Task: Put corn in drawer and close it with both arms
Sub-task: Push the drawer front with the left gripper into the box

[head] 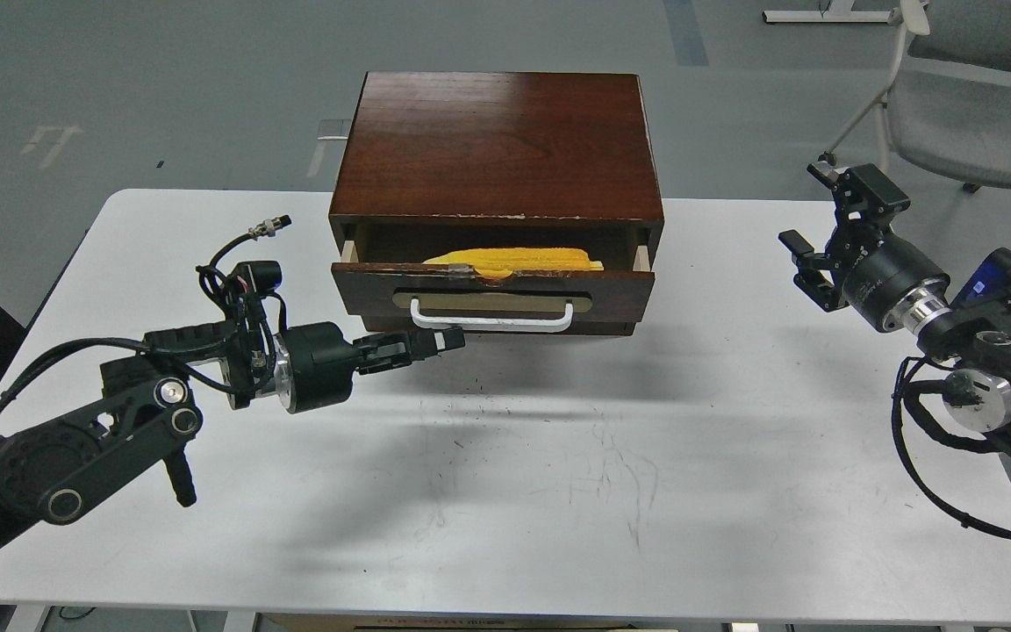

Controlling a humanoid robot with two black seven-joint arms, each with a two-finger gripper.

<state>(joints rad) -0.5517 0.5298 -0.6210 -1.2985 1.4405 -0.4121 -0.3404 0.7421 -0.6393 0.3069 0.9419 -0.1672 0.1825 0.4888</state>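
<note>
Corn (514,260) lies in the drawer (492,294) beyond our left claw (444,338), pinched together, empty; an off-centre push may jam it.

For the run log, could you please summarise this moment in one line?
corn: inside drawer | drawer: partly open | left gripper: at handle | right gripper: open, away

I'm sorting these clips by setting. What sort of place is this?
Probably a lab or office-type workroom: a plain white table on a grey floor, a grey office chair behind, and a small wooden cabinet set out.
</note>
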